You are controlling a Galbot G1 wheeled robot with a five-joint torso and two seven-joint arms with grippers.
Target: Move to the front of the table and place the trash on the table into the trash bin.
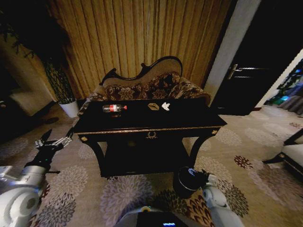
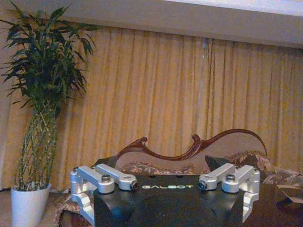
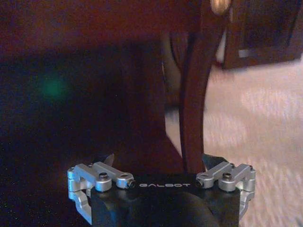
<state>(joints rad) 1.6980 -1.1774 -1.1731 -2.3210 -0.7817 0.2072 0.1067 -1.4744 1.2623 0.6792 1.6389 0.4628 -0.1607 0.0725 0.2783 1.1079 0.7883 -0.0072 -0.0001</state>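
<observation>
The left gripper (image 1: pixel 53 140) hovered with its fingers spread wide and nothing between them, low on the robot's left, off the left front corner of the table (image 1: pixel 189 124) and clear of it. From the left wrist view the same gripper (image 2: pixel 165 182) pointed toward the curvy-backed sofa (image 2: pixel 189 151) and the gold curtain (image 2: pixel 165 94), with a tall potted plant (image 2: pixel 40 94) in a white pot to one side.

The right gripper (image 1: pixel 196 174) sat low in front of the table, over or just beside the trash bin (image 1: pixel 184 183) (the head view did not settle whether they touched). In the right wrist view that gripper (image 3: pixel 158 177) also stood spread apart and empty, facing the dark underside of the table and 1 of its curved legs (image 3: pixel 191 104), with patterned carpet (image 3: pixel 255 123) beyond.

The bin stood on the carpet just before the table's right front, near the right leg. On the tabletop lay 3 pieces of trash: a clear bottle (image 1: pixel 114 108) with a red label on its side toward the left, a small brown box-like piece (image 1: pixel 153 106) near the middle, and a white crumpled scrap (image 1: pixel 165 106) just beside it on the right. The sofa rose directly behind the table.
</observation>
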